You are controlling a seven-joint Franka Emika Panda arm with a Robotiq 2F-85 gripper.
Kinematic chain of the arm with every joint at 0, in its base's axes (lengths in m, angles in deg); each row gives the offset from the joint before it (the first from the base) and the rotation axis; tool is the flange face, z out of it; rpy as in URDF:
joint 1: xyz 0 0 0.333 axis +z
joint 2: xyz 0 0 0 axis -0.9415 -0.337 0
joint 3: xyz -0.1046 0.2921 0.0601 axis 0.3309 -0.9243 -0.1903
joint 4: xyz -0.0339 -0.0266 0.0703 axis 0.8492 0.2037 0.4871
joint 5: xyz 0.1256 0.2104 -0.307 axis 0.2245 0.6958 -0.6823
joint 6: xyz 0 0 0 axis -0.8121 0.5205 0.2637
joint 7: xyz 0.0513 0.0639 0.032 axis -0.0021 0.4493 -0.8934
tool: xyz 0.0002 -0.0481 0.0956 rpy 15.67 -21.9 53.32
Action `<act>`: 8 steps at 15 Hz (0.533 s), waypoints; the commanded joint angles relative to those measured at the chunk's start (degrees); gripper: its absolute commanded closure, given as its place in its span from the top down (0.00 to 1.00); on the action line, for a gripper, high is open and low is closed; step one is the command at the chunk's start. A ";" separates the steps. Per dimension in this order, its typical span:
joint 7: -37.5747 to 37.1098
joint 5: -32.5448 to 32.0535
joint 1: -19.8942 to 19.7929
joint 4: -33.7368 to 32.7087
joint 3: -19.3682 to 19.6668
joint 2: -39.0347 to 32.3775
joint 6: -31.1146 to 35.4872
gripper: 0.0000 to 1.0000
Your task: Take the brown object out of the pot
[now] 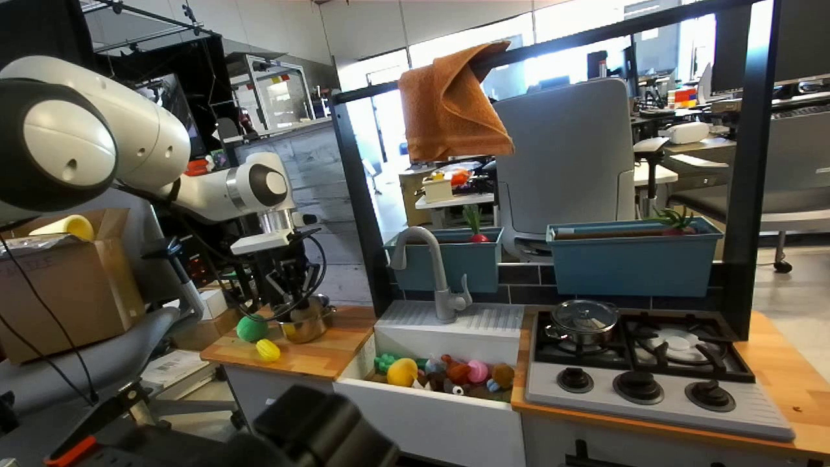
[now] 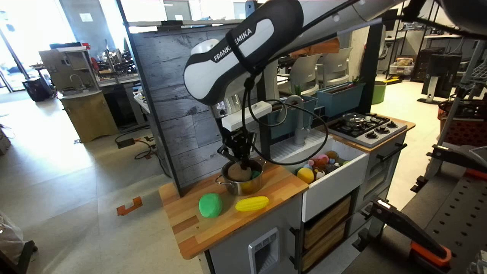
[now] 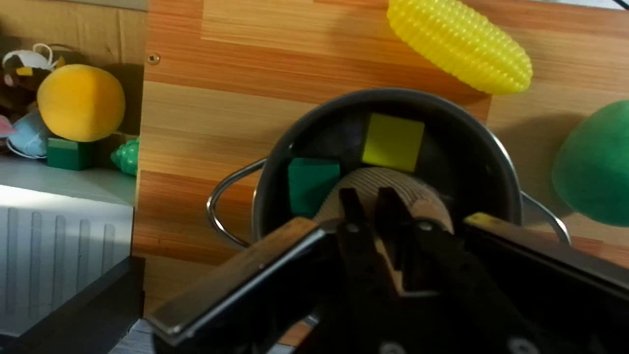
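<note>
Brown lump (image 2: 236, 173): in pot (image 2: 233, 187), on worktop (image 2: 205, 232), beside green block (image 3: 313, 184) and yellow block (image 3: 393, 142). Jaws: narrow, pointing down at the lump, presumably since the pot opens upward; whether gripping, I cannot tell.

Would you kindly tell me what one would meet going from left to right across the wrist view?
Leaving out overlapping things: round yellow-orange toy, bumpy green toy, teal block, brown object, yellow corn, rounded green toy.

In the wrist view, we find the pot (image 3: 334, 135) on the countertop (image 3: 221, 128), lump (image 3: 376, 177) and two blocks (image 3: 393, 141) inside, sink (image 3: 103, 191) left, toy corn (image 3: 462, 46) upper right.
</note>
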 commanded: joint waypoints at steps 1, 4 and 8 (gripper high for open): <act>-0.50 0.49 -0.01 -1.79 0.14 -0.83 -1.48 0.00; -0.44 0.43 0.01 -1.80 0.17 -0.81 -1.30 0.00; 2.33 0.61 0.00 -4.06 -0.57 -0.83 -3.22 0.00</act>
